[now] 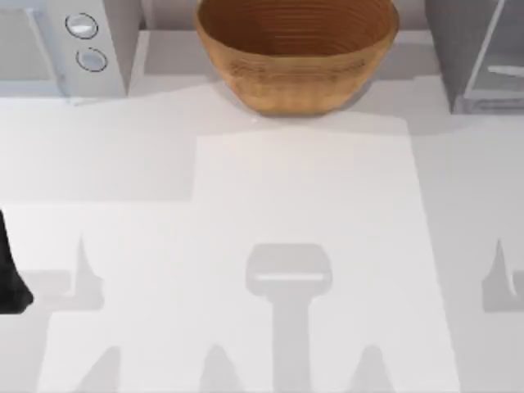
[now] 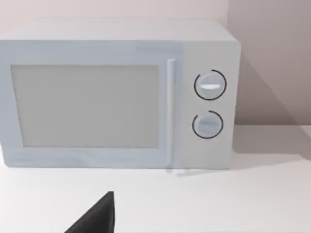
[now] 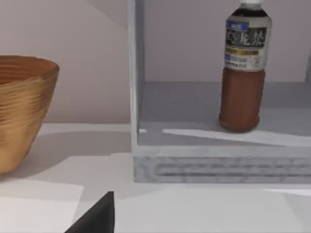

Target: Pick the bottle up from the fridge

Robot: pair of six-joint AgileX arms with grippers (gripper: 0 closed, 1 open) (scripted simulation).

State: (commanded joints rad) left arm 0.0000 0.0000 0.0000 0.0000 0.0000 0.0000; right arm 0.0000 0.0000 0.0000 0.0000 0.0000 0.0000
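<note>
The bottle (image 3: 243, 73) stands upright on the floor of the fridge (image 3: 194, 167), with brown contents, a dark label and a white cap. In the top view the fridge (image 1: 479, 57) stands at the table's far right corner. My right gripper (image 3: 97, 216) shows as a dark tip low in the right wrist view, well short of the fridge and holding nothing. My left gripper (image 2: 97, 216) hangs in front of the white box with two knobs, and its arm (image 1: 10, 274) sits at the table's left edge.
A large wicker bowl (image 1: 296, 53) stands at the back centre, left of the fridge, and appears again (image 3: 22, 111) in the right wrist view. A white box with two round knobs (image 1: 57, 41) fills the back left corner, with its front (image 2: 116, 97) facing the left wrist.
</note>
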